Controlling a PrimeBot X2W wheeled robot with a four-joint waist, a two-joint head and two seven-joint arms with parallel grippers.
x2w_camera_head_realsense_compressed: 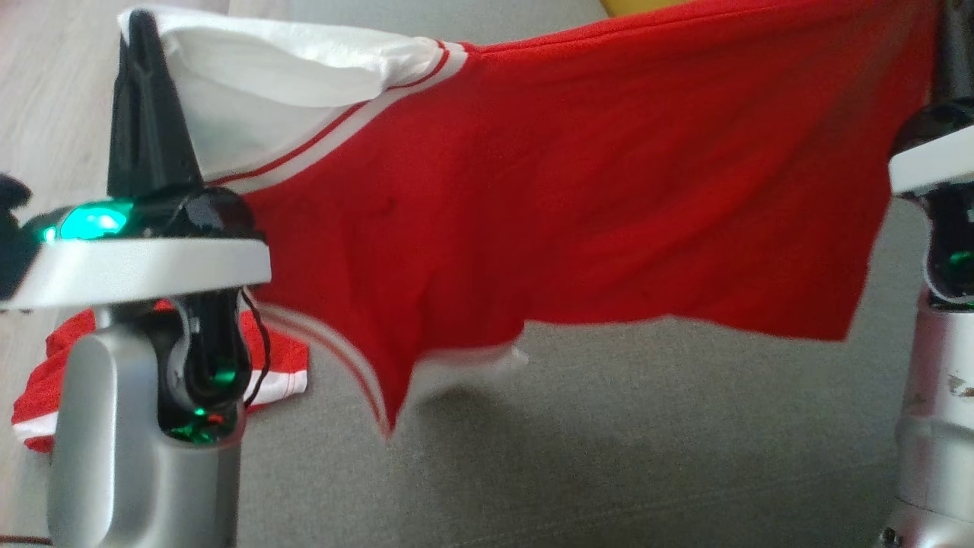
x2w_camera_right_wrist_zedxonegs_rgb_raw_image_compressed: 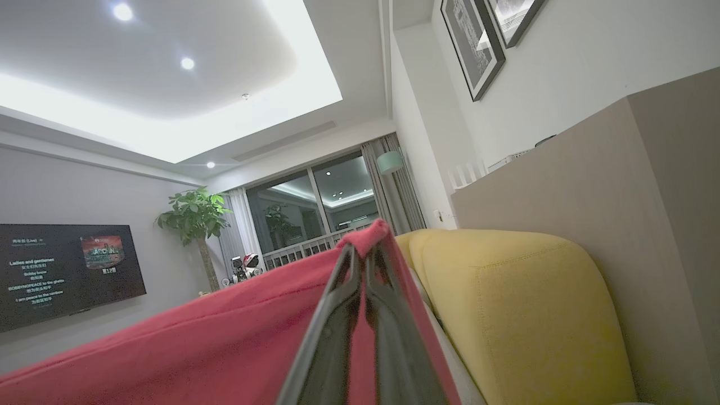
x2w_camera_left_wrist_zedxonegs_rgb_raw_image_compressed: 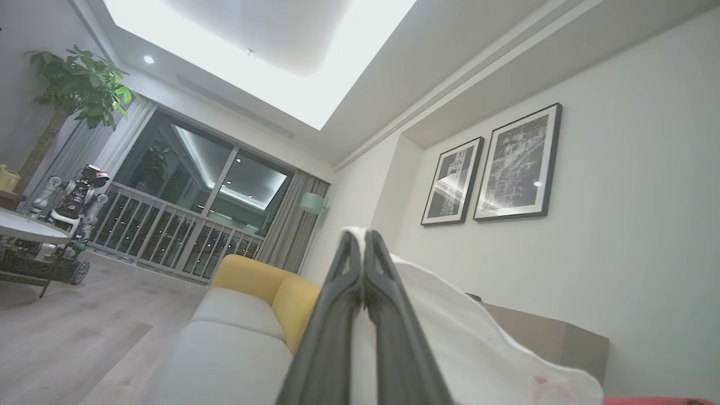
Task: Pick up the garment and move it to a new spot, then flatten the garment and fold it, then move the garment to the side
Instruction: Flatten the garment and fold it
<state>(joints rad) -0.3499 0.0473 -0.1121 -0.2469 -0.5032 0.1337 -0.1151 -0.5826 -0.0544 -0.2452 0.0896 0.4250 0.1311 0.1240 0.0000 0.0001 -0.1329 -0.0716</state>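
Left gripper (x2w_camera_left_wrist_zedxonegs_rgb_raw_image_compressed: 363, 239) pinches the soft white sleeve (x2w_camera_head_realsense_compressed: 251, 91) of the red jersey (x2w_camera_head_realsense_compressed: 578, 190), upper left. Right gripper (x2w_camera_right_wrist_zedxonegs_rgb_raw_image_compressed: 364, 256) clamps a red corner. The cloth hangs taut, pointed below, over a grey woven cushion (x2w_camera_head_realsense_compressed: 647, 457).

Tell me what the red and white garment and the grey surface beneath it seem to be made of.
The garment: soft matte knit fabric, probably jersey; it sags and folds limply, with sewn white stripes. The grey surface: matte woven upholstery, judging by its fine grainy texture.
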